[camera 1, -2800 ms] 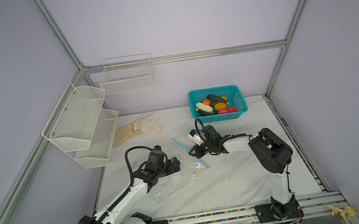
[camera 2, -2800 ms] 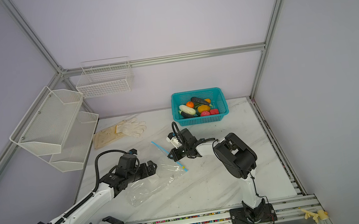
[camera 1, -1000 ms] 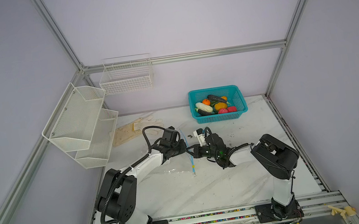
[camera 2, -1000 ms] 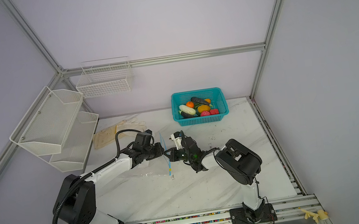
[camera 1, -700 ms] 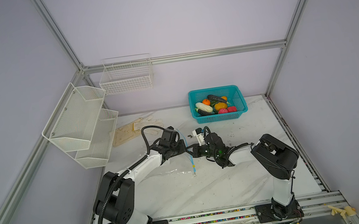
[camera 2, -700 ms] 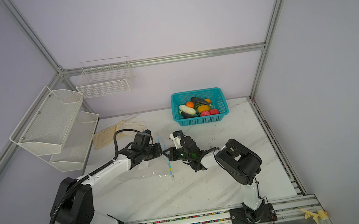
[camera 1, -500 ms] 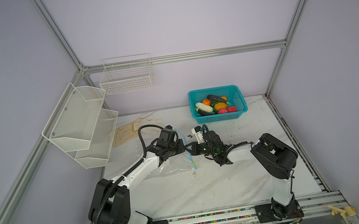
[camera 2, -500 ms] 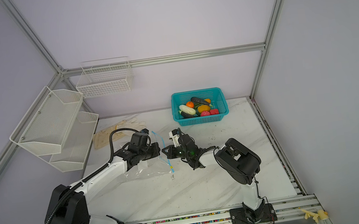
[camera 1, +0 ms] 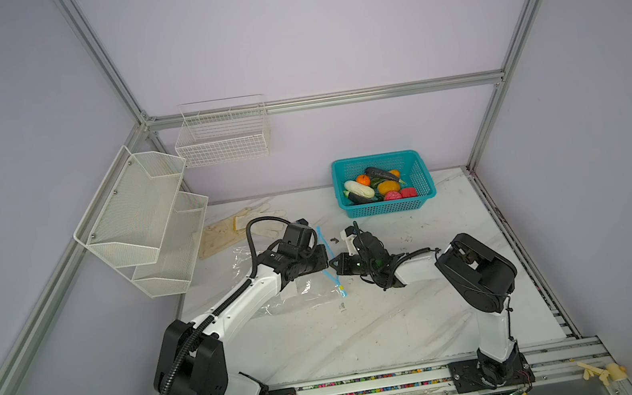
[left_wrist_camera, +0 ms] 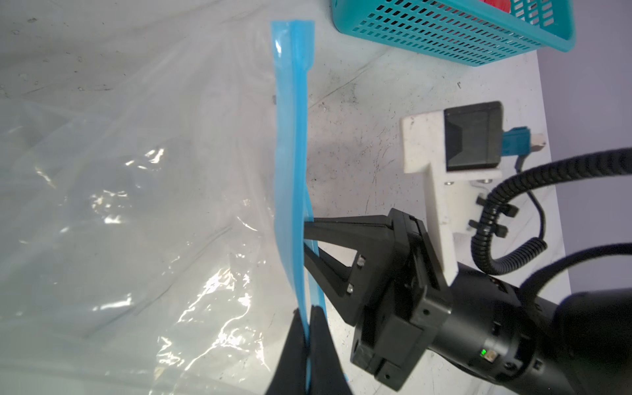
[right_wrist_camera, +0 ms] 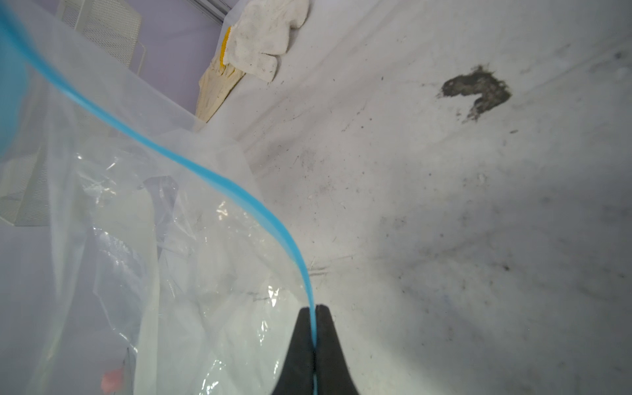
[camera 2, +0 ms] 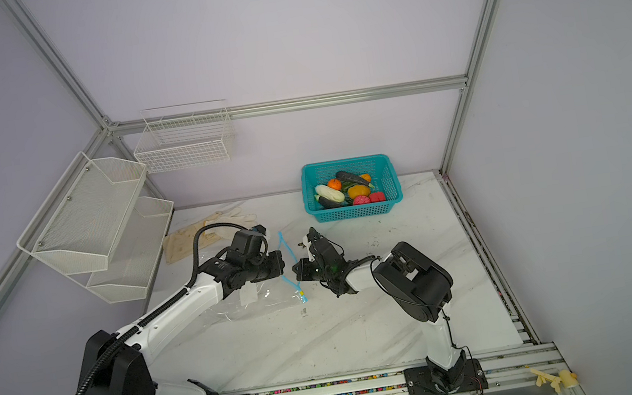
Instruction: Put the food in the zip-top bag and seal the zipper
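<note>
The zip-top bag [camera 1: 298, 293] lies crumpled on the marble table [camera 1: 366, 326] between my two arms, clear and empty as far as I can see, with its white label [camera 2: 248, 296] just under my left wrist. Its mouth faces my right arm, and the zipper [left_wrist_camera: 290, 136] is lifted off the table along that edge as a thin blue strip. My left gripper [left_wrist_camera: 308, 318] is pressed together on that strip, fingertips flat against the blue on both sides. My right gripper [right_wrist_camera: 315, 314] is likewise clamped on the blue edge, which curves away from its tips in the right wrist view. In the left wrist view the strip seems to split into two lips near my right gripper's fingers [left_wrist_camera: 328, 232], so each gripper may hold a different lip, though I cannot be sure from here. In both top views the two grippers meet nearly tip to tip at the middle of the strip, and a small yellowish slider [camera 1: 341, 287] sits at its near end. The food [camera 1: 380, 187] is all in the teal basket [camera 1: 387, 208] at the back of the table, well apart from the bag. A pair of pale gloves [camera 1: 234, 226] lies behind the bag, beside the white mesh shelf [camera 1: 140, 215] on the left wall.
</note>
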Controlling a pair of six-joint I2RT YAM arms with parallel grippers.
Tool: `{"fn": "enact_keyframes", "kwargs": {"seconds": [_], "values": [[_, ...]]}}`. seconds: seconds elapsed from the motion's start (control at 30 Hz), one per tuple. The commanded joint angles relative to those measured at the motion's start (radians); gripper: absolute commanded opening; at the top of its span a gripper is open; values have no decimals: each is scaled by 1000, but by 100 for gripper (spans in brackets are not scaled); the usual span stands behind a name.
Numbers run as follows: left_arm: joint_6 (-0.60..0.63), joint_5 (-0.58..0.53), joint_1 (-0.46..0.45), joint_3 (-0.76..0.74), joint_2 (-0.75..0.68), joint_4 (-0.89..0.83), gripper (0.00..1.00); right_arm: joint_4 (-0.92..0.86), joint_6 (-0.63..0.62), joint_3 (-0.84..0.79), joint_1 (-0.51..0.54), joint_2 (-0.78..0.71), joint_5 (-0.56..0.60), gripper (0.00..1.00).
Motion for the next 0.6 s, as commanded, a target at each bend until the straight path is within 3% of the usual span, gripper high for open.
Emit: {"fn": "enact_keyframes", "kwargs": {"seconds": [0.0,0.13,0.33,0.57], "values": [[29,40,-6,103,-58,-6,0,-19,14,29,8,10,13,0],[38,49,-6,112,-46,-24,0,-16,-1,25,8,-8,3,5],[35,53,-6,103,-8,-23,0,13,-27,2,8,-47,-22,34],[33,63,-7,100,-4,-17,0,45,-33,14,8,-35,-50,46]]}}
